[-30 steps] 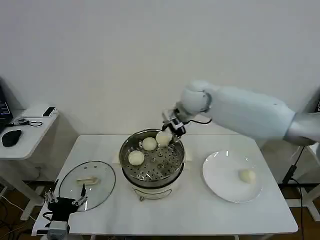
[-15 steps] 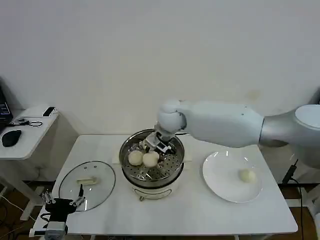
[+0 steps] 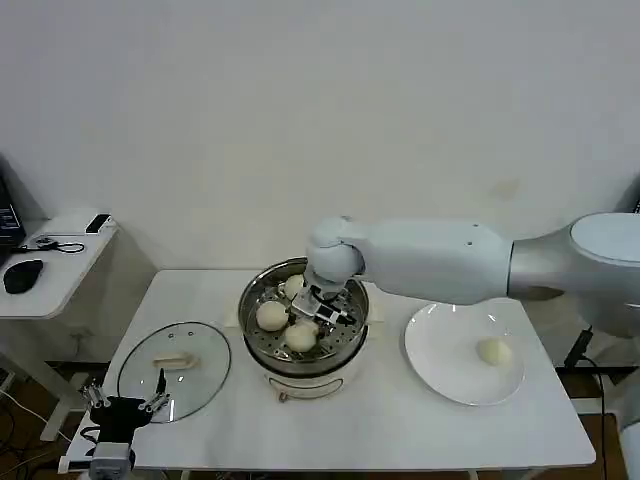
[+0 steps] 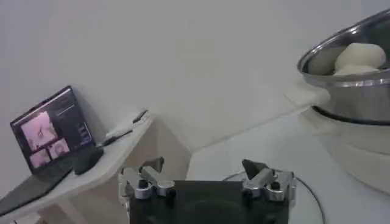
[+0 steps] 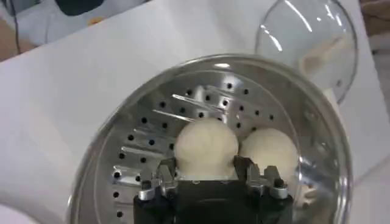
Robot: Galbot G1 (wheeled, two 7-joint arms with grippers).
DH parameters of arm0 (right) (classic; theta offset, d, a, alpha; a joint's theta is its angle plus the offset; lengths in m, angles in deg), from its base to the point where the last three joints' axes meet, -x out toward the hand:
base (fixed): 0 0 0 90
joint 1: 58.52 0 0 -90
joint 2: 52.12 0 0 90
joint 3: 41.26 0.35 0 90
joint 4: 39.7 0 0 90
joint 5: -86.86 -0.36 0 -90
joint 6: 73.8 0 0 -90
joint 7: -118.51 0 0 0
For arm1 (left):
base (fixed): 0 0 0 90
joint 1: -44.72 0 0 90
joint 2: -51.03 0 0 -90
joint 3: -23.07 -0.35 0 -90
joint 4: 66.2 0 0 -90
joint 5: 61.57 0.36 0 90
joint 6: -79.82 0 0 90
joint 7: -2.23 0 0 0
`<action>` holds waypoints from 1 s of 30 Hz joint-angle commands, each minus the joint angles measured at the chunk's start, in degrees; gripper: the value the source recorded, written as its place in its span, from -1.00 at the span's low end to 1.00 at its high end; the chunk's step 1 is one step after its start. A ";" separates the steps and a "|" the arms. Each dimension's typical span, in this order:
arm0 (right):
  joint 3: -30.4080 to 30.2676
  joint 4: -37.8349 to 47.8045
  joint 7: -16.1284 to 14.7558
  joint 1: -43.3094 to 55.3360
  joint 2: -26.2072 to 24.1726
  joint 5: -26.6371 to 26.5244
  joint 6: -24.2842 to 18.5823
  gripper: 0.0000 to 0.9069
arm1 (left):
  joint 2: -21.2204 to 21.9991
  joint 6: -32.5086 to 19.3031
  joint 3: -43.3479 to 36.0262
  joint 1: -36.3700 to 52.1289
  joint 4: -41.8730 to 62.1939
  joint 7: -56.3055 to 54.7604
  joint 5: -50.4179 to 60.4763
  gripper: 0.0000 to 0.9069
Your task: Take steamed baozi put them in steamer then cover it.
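Baozi sit in the steamer [image 3: 262, 345] at the table's middle: one bun [image 3: 300, 336] is gripped by the right gripper [image 3: 322, 312] low over the perforated tray, two others [image 3: 271, 316] lie beside it. A fourth bun [image 3: 493, 351] rests on the white plate [image 3: 440, 370] to the right. The glass cover [image 3: 200, 380] lies flat to the left, near the parked left gripper [image 3: 127, 407], fingers spread.
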 commanded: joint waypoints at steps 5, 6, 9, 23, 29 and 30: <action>-0.93 -0.89 0.06 -0.42 0.38 0.75 -1.69 0.42 | 0.02 0.02 -0.07 0.08 0.10 -0.08 -0.06 1.00; -0.90 -0.93 0.04 -0.34 0.32 0.59 -1.62 0.49 | 0.01 0.02 -0.05 0.06 0.14 -0.09 -0.06 1.00; -0.48 -0.80 0.62 -0.48 0.23 1.06 -1.77 1.00 | -0.01 0.02 -0.03 0.06 0.28 -0.12 -0.04 1.00; 1.46 -0.93 4.14 3.68 -4.12 -0.83 -0.95 1.00 | -0.87 0.19 0.03 0.62 0.17 0.02 -0.41 1.00; 2.36 0.97 4.90 5.71 -8.24 -5.26 3.33 1.00 | -1.25 0.39 -0.07 1.42 0.58 0.12 -0.77 1.00; 2.50 1.06 4.90 6.04 -9.12 -5.92 4.32 1.00 | -1.39 0.39 -0.09 1.46 0.63 0.15 -0.77 1.00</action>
